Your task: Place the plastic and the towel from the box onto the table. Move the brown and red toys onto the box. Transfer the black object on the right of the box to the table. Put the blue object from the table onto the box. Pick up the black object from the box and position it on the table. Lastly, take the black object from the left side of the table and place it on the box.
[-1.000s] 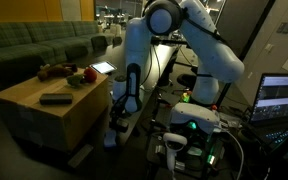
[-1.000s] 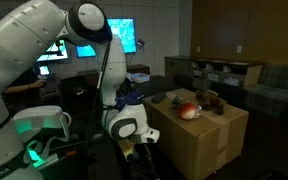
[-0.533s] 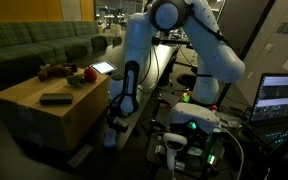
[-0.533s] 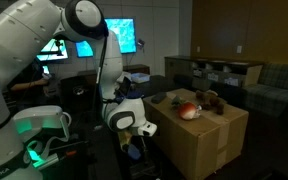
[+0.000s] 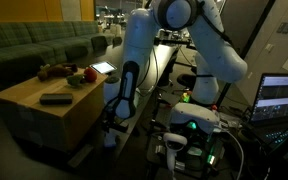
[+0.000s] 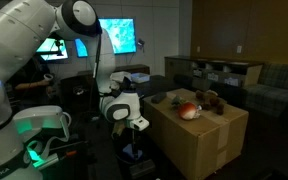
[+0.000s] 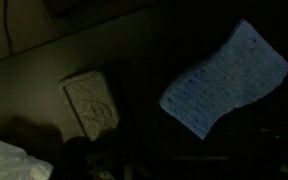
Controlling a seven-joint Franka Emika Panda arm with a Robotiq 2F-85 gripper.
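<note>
Dim room, sofas (image 5: 34,45) at back. Wrist view, on dark surface (image 7: 144,50): white plastic (image 7: 12,165) in bottom-left corner, tan block (image 7: 92,105) just above it, blue towel (image 7: 224,80) flat, off to the right. Tool (image 5: 110,120) hangs low beside box (image 5: 44,122); fingers wide open. Box top: black obj (image 5: 55,98) in front, red toy (image 5: 88,74) & brown toy (image 5: 52,70) behind.

The toys (image 6: 189,110) are seen on the box (image 6: 199,145); in the wrist view, a towel (image 7: 224,80) lies right of a rectangular block (image 7: 92,103).
</note>
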